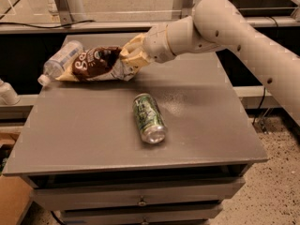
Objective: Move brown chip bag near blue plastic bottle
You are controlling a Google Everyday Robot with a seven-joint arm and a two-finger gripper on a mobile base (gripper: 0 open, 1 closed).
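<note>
Nearest us, a green soda can (149,117) lies on its side on the grey table (211,125). Beyond it, our gripper (130,60) is opening at the right end of the brown chip bag (93,64), which sits against the blue plastic bottle (61,60) at the far-left corner.

The arm (243,41) is built from smooth, rounded, off-white tubular shells joined at visible seams. Small dark round recesses dot the shells. The wrist section narrows toward the gripper (132,59), located at the arm-side end of the brown chip bag (93,64). Its jaws are pale tan.
</note>
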